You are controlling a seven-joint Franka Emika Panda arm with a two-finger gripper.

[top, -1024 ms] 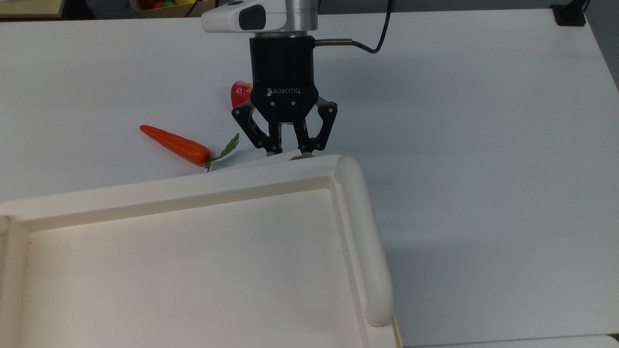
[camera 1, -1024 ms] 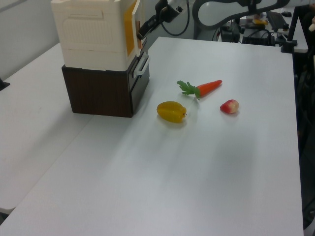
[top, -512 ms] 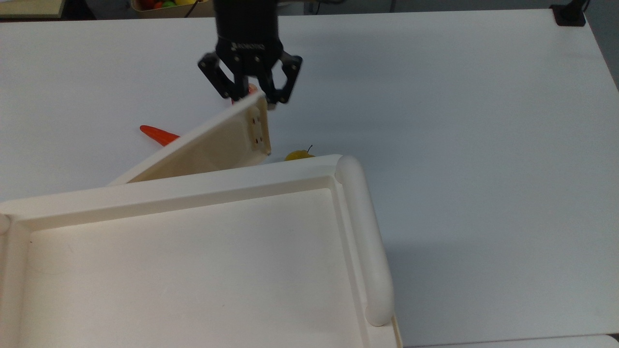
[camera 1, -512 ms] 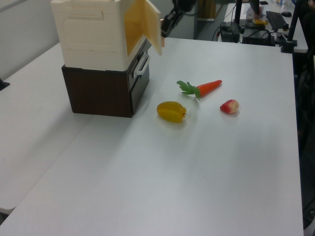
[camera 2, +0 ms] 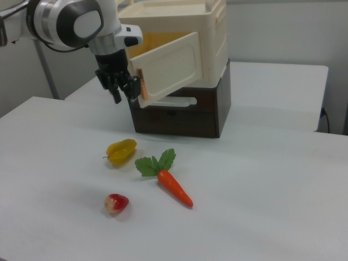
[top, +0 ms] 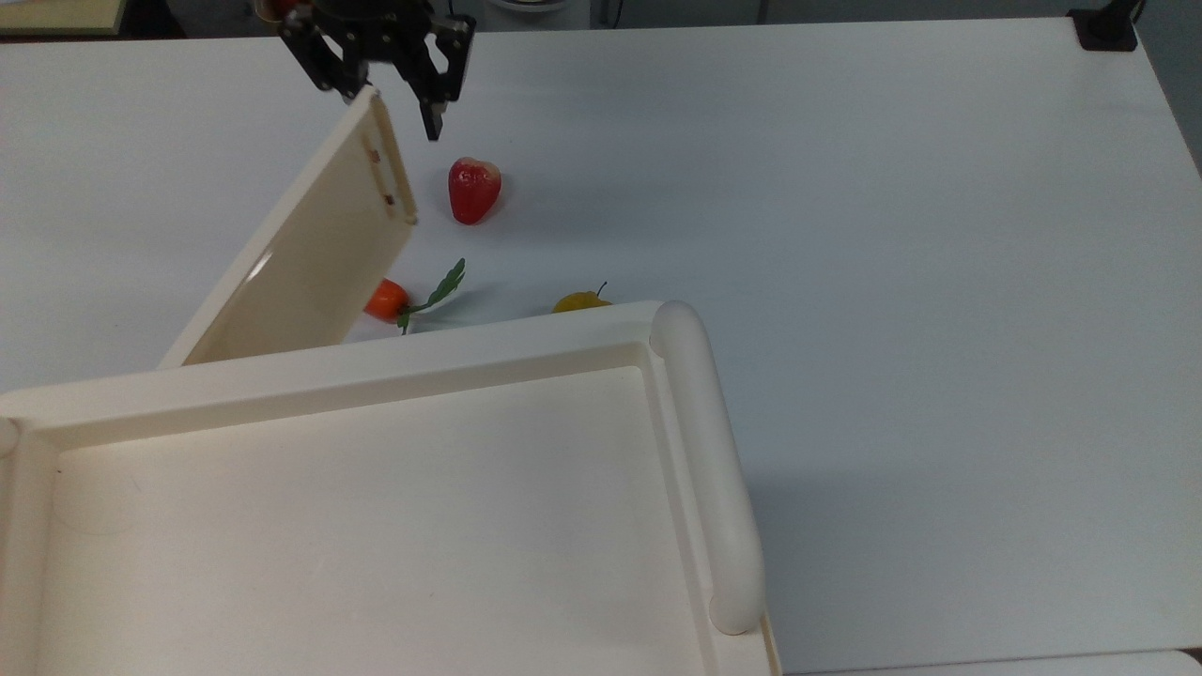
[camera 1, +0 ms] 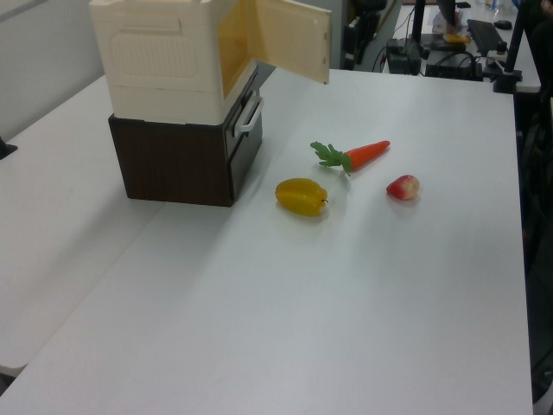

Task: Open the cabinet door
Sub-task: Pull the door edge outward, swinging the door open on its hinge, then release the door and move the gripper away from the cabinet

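The cabinet [top: 329, 368] is a cream unit with a tray-like top and a rounded rail; it also appears in the left view [camera 1: 160, 60] and the right view [camera 2: 209, 24]. The cabinet door [top: 310, 244] stands swung wide open, its tan inner face visible in the left view [camera 1: 294, 39] and its outer face in the right view [camera 2: 168, 68]. My gripper [top: 392, 111] is at the door's free edge with its fingers spread open. In the right view the gripper [camera 2: 124, 95] hangs just left of the door's edge, apart from the small orange fitting there.
A carrot [camera 2: 174, 187], a red fruit [camera 2: 116, 203] and a yellow fruit [camera 2: 121, 150] lie on the white table in front of the cabinet. The carrot [top: 383, 300] lies partly under the door. A dark brown drawer base [camera 1: 173, 160] carries the cabinet.
The door has swung from almost shut to wide open. My gripper moved with its free edge toward the top view's upper left, and its fingers have spread apart.
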